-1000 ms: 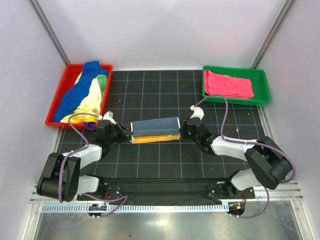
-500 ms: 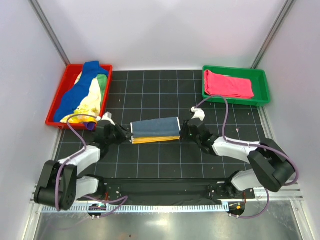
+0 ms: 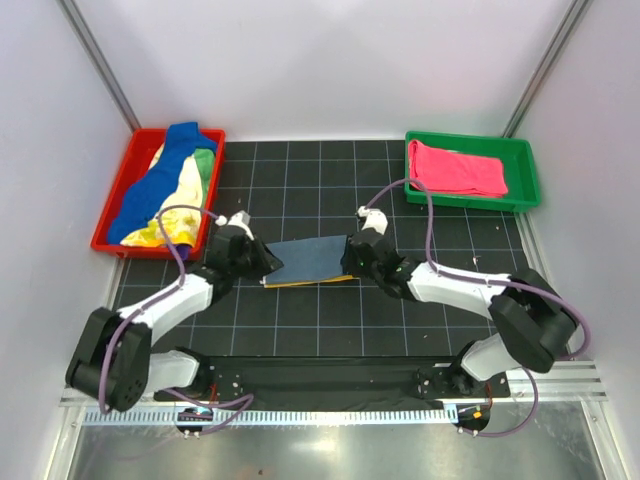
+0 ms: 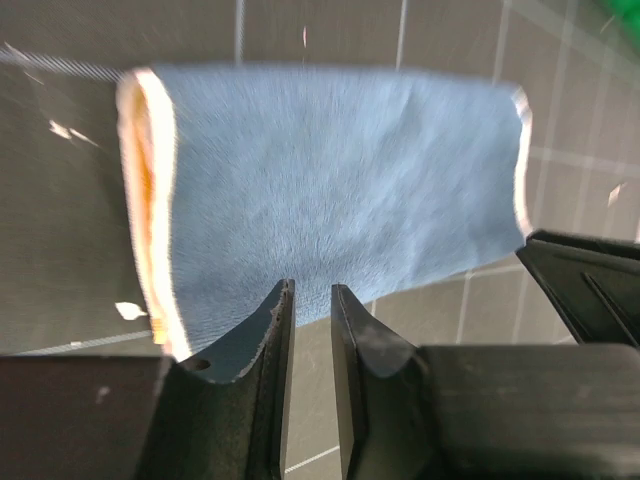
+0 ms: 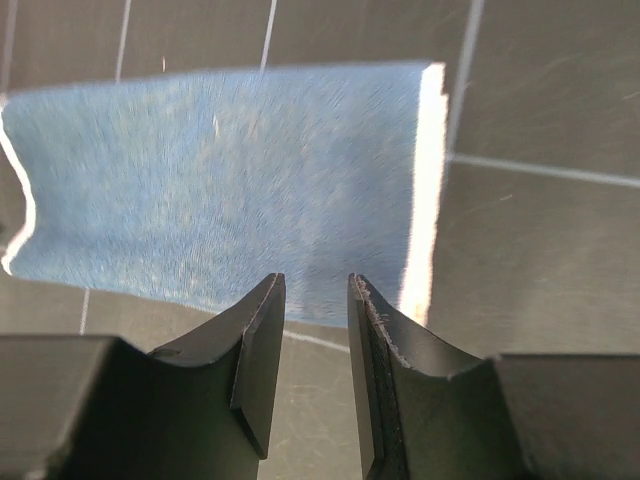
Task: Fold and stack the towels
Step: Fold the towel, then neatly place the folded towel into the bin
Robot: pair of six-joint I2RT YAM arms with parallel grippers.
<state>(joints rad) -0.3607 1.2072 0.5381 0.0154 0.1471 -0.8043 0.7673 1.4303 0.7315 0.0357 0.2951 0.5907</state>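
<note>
A folded towel [image 3: 312, 260], dark blue on top with an orange-yellow layer showing at its near edge, lies on the black grid mat between my arms. My left gripper [image 3: 268, 258] hovers at its left end. In the left wrist view the jaws [image 4: 311, 295] stand a narrow gap apart with only mat between them, and the towel [image 4: 330, 190] lies just beyond. My right gripper [image 3: 350, 255] hovers at the right end, jaws [image 5: 315, 285] also slightly apart and empty, just short of the towel [image 5: 220, 180].
A red tray [image 3: 113, 205] at the back left holds a heap of blue, green and yellow towels [image 3: 165, 185]. A green tray [image 3: 525, 175] at the back right holds a folded pink-red towel [image 3: 457, 168]. White walls and metal posts surround the mat.
Both grippers have moved from the towel's ends up and inward over it. The towel now lies slightly skewed, with more blue and less yellow showing.
</note>
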